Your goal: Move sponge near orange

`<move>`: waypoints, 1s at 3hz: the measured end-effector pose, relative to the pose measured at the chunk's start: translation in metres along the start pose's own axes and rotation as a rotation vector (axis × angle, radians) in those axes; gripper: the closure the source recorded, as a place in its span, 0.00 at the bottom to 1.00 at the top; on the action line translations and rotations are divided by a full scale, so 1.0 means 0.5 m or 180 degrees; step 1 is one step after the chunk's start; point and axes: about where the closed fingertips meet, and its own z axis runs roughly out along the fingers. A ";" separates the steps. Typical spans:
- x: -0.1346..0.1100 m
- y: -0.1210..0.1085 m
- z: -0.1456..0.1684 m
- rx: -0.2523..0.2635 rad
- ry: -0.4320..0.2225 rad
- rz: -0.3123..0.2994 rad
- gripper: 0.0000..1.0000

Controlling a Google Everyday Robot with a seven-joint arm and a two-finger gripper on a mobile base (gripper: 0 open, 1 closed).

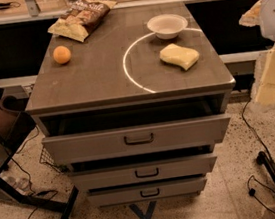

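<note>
The pale yellow sponge (179, 55) lies on the right side of the grey cabinet top (98, 81), just in front of a white bowl. The orange (62, 55) sits on the left side of the top, far from the sponge. My gripper (268, 92) hangs off the right edge of the view, beside and to the right of the cabinet, well above the height of its top edge. It is apart from the sponge and touches nothing.
A white round bowl (167, 25) stands behind the sponge. A crinkly chip bag (81, 18) lies at the back left, behind the orange. The top drawer (137, 138) is pulled out a little. A dark chair (0, 119) and cables stand on the left floor.
</note>
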 end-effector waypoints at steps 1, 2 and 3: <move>0.000 0.000 0.000 0.0001 0.0000 0.0000 0.00; -0.003 -0.024 0.006 0.0084 -0.0063 0.0025 0.00; 0.014 -0.104 0.019 0.0246 -0.0352 0.0358 0.00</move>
